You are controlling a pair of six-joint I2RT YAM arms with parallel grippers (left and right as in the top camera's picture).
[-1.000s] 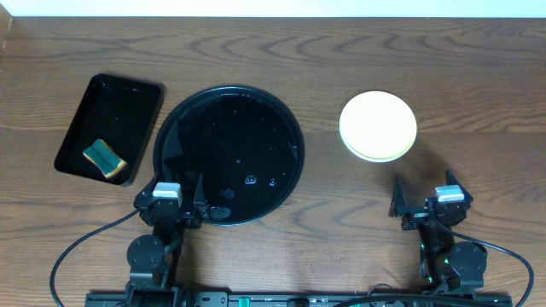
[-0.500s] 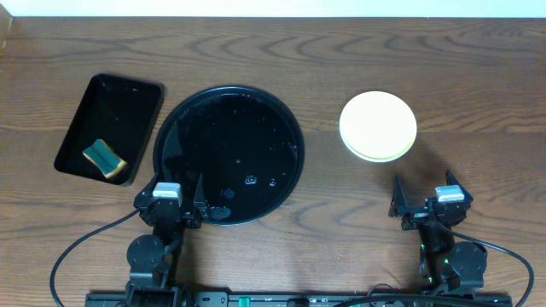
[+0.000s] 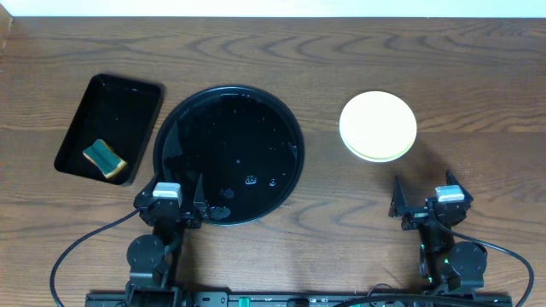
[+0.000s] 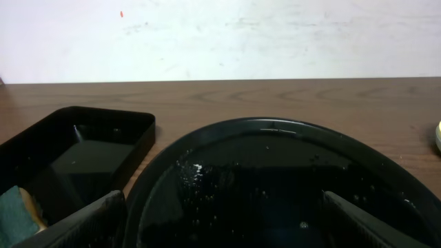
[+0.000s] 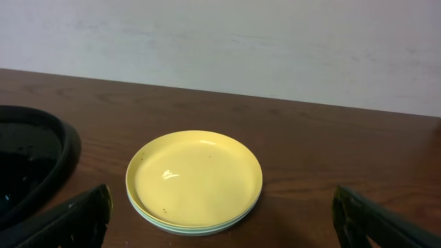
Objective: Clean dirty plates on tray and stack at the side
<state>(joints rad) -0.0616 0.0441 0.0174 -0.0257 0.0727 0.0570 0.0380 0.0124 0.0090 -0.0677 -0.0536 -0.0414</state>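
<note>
- At the near edge of the brown wooden table (image 3: 299, 51), the left gripper (image 3: 171, 198) rests with its jaws spread wide and nothing between them, exactly as it was a second ago.
- The right gripper (image 3: 423, 192) is likewise wide open and empty, parked at the near right, and has not shifted.
- The large round glossy black tray (image 3: 228, 119) lies just ahead of the left gripper. It carries no plate, only wet specks, and is unchanged.
- The small round plates (image 3: 378, 126) sit stacked on the table to the right of that tray and apart from it. A clean pale yellow plate is on top and pale greenish rims show beneath it in the right wrist view. The stack is in the same spot as before.
- The smaller rectangular black tray (image 3: 128, 98) stands at the far left, holding a green and yellow sponge (image 3: 104, 159) in its near end. Neither has moved.
</note>
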